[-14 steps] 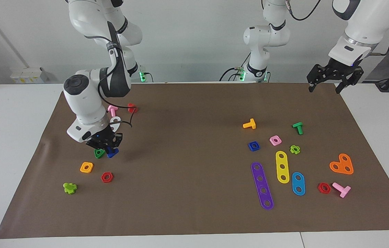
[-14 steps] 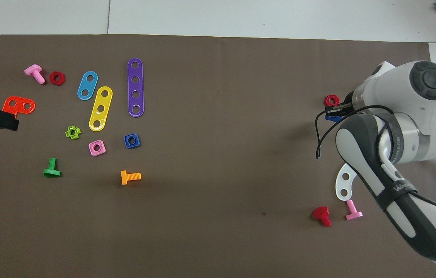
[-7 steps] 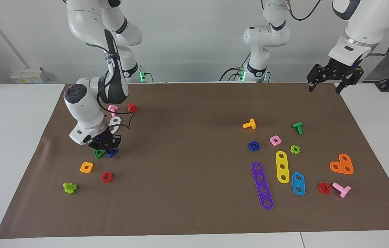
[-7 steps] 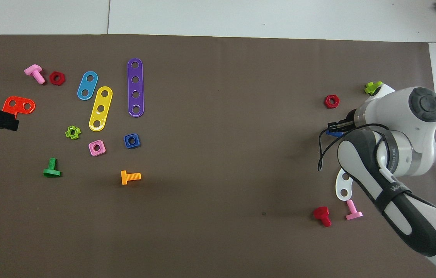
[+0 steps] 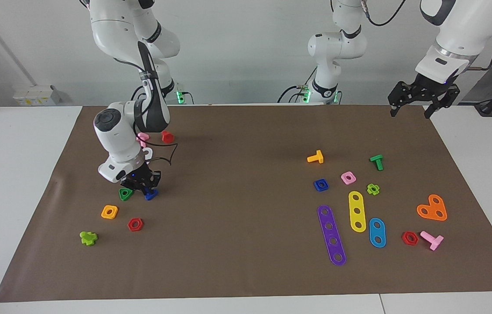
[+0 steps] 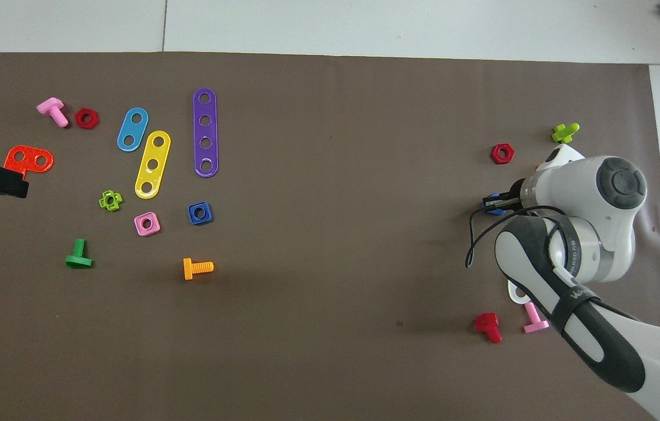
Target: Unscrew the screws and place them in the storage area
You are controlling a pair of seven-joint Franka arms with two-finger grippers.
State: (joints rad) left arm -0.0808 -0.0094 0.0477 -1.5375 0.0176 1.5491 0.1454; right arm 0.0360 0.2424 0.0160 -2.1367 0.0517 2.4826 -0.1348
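The right end effector grips the blue triangular nut beside a green triangular nut.

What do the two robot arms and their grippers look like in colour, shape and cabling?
Both arms are glossy white with rounded joints and dark grey caps. The right arm carries a dark strap and a loose black cable. The right gripper and left gripper are black, two-fingered.

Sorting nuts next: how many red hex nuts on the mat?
2. One red hex nut toward the right arm's end, beside the orange square nut; the other toward the left arm's end, beside a pink bolt. The right arm may hide more.
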